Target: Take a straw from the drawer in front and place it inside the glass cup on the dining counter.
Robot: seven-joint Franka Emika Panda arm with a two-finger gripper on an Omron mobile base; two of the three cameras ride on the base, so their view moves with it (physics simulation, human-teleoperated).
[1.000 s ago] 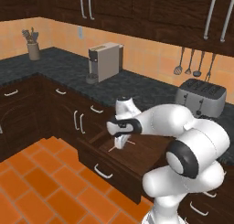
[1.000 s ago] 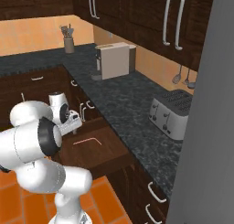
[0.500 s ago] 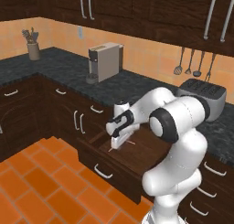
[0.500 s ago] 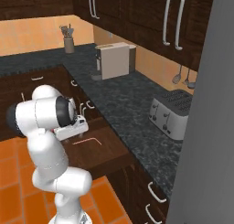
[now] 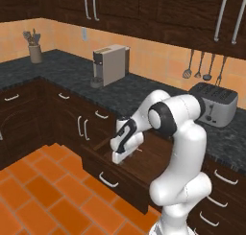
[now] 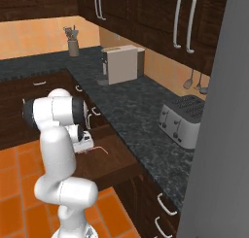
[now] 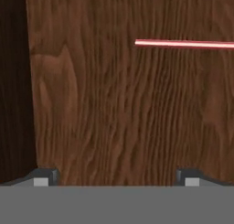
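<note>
Drawer (image 5: 144, 159) pulled out below worktop (image 5: 144, 92). Straw (image 7: 185, 44) lies flat on drawer floor. Gripper (image 7: 116, 175) inside drawer, near straw, not touching. Coffee machine (image 5: 110, 64) & toaster (image 5: 215, 103) on worktop behind.

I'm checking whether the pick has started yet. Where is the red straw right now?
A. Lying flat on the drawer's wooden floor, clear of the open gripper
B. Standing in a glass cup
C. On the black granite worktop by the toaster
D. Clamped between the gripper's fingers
A: in the hand view the straw lies flat on the drawer floor, ahead of the open gripper, whose fingertips touch nothing.
</note>
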